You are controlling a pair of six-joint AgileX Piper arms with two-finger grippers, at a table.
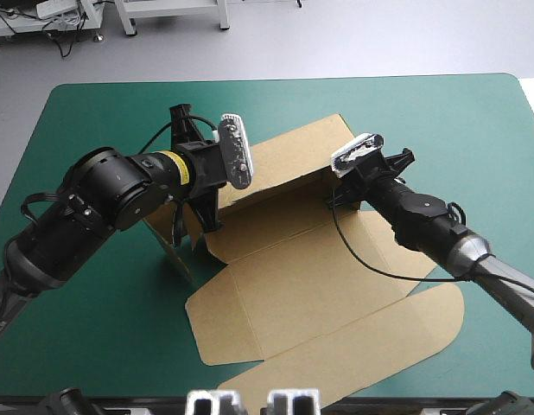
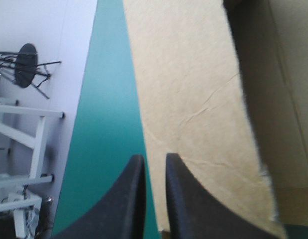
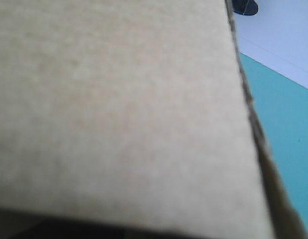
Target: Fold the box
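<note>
1. Left hand (image 2: 154, 158), pressed nearly together, is above the left end of the box's (image 1: 327, 285) raised far wall, holding nothing.
2. Right hand (image 1: 338, 201) sits at the wall's right end, close against the board. Its grip cannot be told.
3. Box lies mid-worktop (image 1: 94, 112), with its lid flat toward the near edge. Folding looks unfinished.

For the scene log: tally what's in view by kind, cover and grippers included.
Brown box: 1
Black grippers: 2 (left gripper, right gripper)
Teal-green cover: 1
Total: 4
</note>
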